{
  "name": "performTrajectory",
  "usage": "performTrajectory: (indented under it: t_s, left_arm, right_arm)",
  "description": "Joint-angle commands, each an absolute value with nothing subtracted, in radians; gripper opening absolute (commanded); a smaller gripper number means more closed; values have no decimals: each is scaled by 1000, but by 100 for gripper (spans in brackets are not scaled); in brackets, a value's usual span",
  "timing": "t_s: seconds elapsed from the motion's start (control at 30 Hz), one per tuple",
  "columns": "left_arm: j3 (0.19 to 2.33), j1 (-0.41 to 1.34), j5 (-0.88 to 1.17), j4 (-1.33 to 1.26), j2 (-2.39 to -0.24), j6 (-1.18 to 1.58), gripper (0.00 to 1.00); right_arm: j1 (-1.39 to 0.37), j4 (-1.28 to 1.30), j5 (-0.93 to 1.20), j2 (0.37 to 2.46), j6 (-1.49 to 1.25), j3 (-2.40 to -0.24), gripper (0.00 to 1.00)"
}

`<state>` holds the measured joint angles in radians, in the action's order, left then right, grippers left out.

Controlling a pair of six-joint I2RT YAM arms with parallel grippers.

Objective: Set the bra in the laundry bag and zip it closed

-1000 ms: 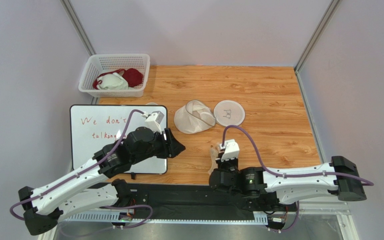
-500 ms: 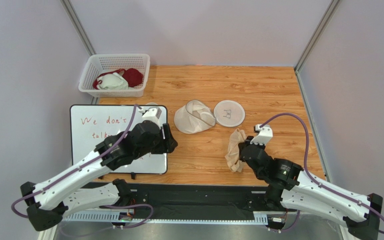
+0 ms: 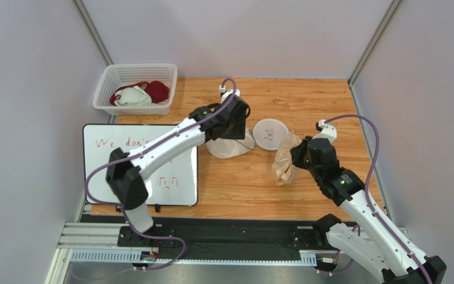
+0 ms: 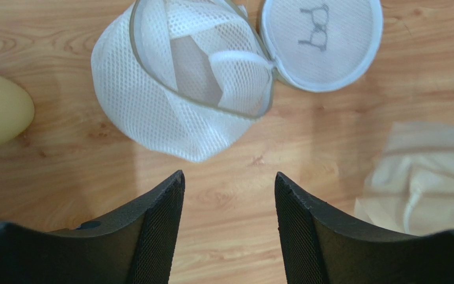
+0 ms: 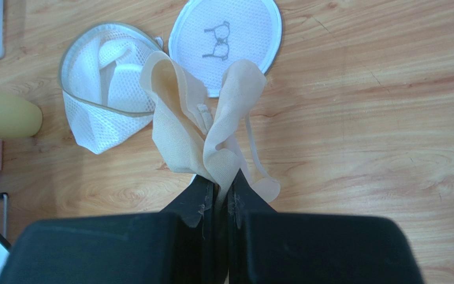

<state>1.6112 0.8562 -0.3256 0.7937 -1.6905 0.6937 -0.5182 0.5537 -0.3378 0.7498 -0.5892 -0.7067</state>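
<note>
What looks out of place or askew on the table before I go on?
The laundry bag lies slumped on its side, mesh caved in, its lid half flat beside it. The bra hangs bunched from the shut jaws of the right arm, above the table rather than lying on it. Nothing looks spilled or torn.

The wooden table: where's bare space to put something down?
Free: the far right corner beyond the laundry bag, and the near strip between whiteboard and bra. Crowded: the middle, around the bag and the bra held by the right hand.
</note>
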Motion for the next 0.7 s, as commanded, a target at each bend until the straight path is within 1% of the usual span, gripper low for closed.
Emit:
performTrajectory:
  t_s: [0.0,0.03,0.07,0.13,0.27,0.37,0.43,0.67]
  left_arm:
    - [1785,836,-405,897,-1865,689,64]
    - [1851,836,-428,949,-1900,702,64]
    - [1880,836,-452,980,-1961,716,64]
    - [1929,834,-508,1034,-2011,749,64]
    - [1931,828,-535,1031,-2068,772,63]
    - [1919,825,-535,1049,-2069,802,63]
    - [1875,825,-541,1034,-2060,831,64]
    - [1870,787,-494,971,-2108,839,64]
  right_arm:
    - [-447,468,-206,775,-538,-799,0]
    - [-434,462,-192,779,-538,-805,0]
    - [-411,457,-164,782,-538,-816,0]
    - [-396,456,-147,799,-528,-827,0]
    - [-377,474,-163,802,-496,-851,0]
    - [-373,480,-173,778,-480,-844,0]
    - [-373,479,-181,758,-479,-825,0]
    - [-371,477,-150,752,-483,-787,0]
